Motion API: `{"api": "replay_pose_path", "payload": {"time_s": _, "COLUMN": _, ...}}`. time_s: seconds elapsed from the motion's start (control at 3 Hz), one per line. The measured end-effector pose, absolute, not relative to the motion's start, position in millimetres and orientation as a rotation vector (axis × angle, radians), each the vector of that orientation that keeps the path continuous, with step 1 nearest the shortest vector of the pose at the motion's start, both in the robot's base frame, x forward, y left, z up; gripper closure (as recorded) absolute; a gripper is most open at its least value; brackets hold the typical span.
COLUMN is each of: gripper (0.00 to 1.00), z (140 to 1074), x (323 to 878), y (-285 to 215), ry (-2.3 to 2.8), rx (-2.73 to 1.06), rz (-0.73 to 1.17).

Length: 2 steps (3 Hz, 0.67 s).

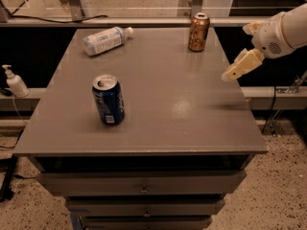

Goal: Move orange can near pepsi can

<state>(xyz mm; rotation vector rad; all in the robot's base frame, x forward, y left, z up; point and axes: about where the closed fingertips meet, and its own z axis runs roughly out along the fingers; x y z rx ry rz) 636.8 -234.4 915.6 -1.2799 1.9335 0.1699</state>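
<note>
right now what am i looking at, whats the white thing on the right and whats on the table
There is one camera view, looking down on a grey table from its front. The white thing is a robot's arm; the cream piece at its end is its tool, the part that grasps. It hovers by the table's right edge, holding nothing. An orange can stands at the far edge; a dark blue pepsi can stands nearer, to the left, well apart from it. A plastic bottle lies on its side at the far left. A pump bottle stands off the table, further left.
</note>
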Motion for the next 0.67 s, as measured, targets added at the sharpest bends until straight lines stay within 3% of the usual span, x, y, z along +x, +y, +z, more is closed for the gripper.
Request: {"api": "replay_pose_path", "payload": {"time_s": 0.67, "gripper": 0.00, "z": 904.0, "x": 650.9, "y": -226.7, "ry": 1.919, "rx": -1.227, "rz": 0.212}}
